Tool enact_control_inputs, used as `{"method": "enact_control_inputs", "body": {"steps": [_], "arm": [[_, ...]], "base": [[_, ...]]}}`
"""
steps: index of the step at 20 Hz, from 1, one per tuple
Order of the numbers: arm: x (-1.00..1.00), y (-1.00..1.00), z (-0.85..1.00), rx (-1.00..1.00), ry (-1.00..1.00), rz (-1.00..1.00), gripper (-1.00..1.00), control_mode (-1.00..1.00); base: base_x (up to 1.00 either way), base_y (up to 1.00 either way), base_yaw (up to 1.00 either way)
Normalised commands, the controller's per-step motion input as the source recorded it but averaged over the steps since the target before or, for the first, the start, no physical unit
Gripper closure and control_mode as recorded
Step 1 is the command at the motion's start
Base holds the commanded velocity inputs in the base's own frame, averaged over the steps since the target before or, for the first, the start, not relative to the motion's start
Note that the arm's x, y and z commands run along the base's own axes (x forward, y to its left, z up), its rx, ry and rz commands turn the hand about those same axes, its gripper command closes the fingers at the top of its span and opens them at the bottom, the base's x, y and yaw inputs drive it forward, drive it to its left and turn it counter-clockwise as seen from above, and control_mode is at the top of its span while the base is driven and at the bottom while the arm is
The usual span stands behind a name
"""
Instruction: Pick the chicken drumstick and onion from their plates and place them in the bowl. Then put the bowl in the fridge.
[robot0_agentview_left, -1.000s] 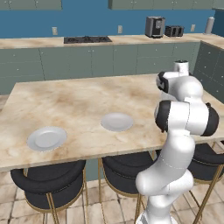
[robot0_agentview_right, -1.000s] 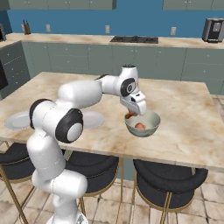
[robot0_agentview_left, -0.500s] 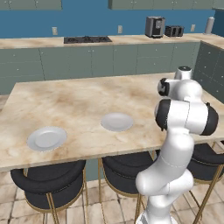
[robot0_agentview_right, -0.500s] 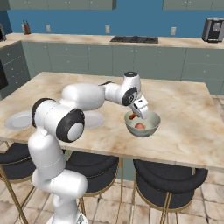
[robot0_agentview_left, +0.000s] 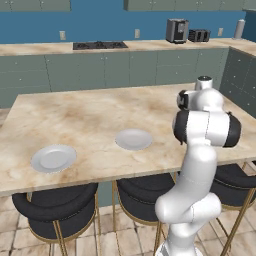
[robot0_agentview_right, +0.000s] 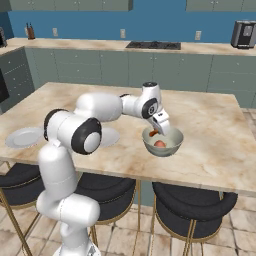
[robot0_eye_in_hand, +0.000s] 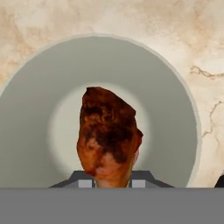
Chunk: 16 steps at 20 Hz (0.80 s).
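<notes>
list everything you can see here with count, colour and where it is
island counter: 1, beige marble, centre of the kitchen
plates: 2, pale grey-white, bare, on the counter's near side
bowl: 1, grey-green, on the counter under the hand
onion: 1, orange-brown, inside the bowl
chicken drumstick: 1, brown-orange, gripped just above the bowl
stools: 3, black seats on gold legs, along the counter's near edge
stovetop: 1, black, back worktop
coffee machine: 1, grey and black, back worktop
toaster: 1, dark, beside the coffee machine
cabinets: grey-green, below the back worktop
hand: 1, white, shut on the drumstick
</notes>
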Motion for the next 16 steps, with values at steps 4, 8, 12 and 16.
{"method": "enact_control_inputs", "body": {"steps": [4, 8, 12, 16], "arm": [[0.03, -0.07, -0.13, 0.08, 0.01, 0.00, 1.00, -1.00], [0.00, -0.02, -0.22, 0.11, 0.03, 0.00, 1.00, -1.00], [0.03, 0.00, -0.15, 0.14, 0.02, 0.00, 1.00, -1.00], [0.09, 0.05, -0.12, 0.12, 0.04, 0.00, 1.00, -1.00]], "base": [[0.00, 0.00, 0.00], [0.00, 0.00, 0.00], [0.00, 0.00, 0.00], [0.00, 0.00, 0.00]]}}
